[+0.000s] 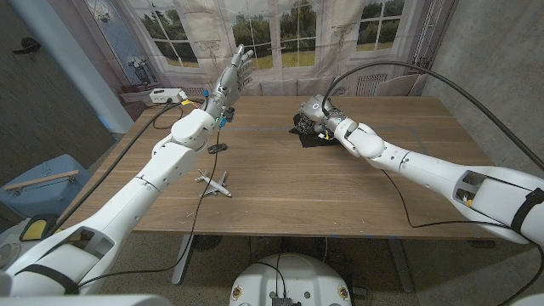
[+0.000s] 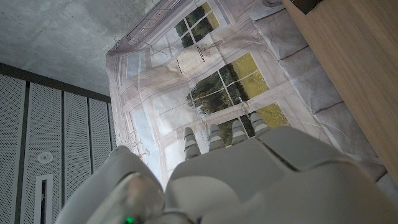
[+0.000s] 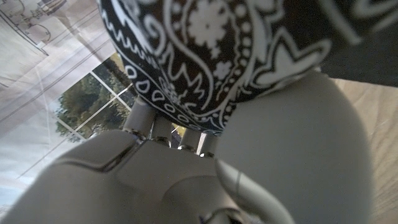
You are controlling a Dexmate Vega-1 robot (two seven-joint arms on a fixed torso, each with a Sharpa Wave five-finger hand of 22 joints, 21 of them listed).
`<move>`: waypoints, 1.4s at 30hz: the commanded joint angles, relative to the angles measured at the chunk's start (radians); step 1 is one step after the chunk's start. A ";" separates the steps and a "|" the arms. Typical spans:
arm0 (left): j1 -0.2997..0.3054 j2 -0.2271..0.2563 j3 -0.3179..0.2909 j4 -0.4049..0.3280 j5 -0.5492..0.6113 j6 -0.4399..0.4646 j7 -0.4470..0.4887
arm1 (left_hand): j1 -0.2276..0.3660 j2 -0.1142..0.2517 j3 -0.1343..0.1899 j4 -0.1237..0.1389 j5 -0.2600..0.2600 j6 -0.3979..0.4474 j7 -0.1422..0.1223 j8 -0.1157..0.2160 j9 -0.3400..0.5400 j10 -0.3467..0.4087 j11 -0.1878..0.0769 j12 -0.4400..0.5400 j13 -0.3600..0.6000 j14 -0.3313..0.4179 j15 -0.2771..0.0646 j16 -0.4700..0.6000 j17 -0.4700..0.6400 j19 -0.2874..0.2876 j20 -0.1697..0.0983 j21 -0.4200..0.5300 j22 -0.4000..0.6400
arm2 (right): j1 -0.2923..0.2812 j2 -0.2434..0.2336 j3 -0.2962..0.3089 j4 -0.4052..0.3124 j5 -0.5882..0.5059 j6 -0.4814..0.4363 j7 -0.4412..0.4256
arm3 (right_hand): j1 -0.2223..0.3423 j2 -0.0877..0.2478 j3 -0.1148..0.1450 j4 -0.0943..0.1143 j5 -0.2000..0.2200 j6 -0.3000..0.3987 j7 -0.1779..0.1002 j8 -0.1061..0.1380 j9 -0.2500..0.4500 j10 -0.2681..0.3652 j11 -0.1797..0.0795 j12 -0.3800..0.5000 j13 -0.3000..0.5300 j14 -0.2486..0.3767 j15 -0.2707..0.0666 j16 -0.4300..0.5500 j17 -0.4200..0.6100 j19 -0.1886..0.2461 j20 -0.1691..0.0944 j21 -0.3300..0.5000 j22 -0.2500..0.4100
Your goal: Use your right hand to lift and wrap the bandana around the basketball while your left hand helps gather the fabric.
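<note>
The black bandana (image 1: 311, 134) with a white paisley print lies bunched at the far middle of the table (image 1: 280, 195). My right hand (image 1: 316, 113) sits on top of the bundle and grips the fabric. Close up, the bandana (image 3: 211, 56) curves tightly over a round shape, and the fingers of my right hand (image 3: 186, 168) reach in behind the cloth. The basketball itself is hidden by the fabric. My left hand (image 1: 232, 78) is raised in the air over the table's far left, fingers spread and holding nothing. In its own wrist view, my left hand (image 2: 249, 168) points at the window backdrop.
A small white toy airplane (image 1: 214, 183) lies on the near left of the table, a small dark object (image 1: 218, 148) beyond it. A white device (image 1: 166, 96) with cables sits at the far left corner. A black cable (image 1: 399, 204) trails across the table by my right arm.
</note>
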 commanded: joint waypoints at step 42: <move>-0.020 0.002 -0.001 0.027 -0.001 0.004 -0.014 | 0.000 0.015 -0.007 -0.001 0.010 -0.004 -0.004 0.000 0.001 -0.014 0.001 0.002 0.002 -0.008 -0.001 0.000 -0.001 -0.041 0.001 -0.006 0.001 | -0.032 0.019 0.336 -0.012 0.807 0.110 0.389 | -0.679 0.257 -0.439 0.257 0.189 -0.437 -0.071 -0.247 -0.043 -0.446 0.023 -0.268 -0.134 -0.408 -0.202 -0.221 -0.268 -0.561 0.200 -0.671 -0.082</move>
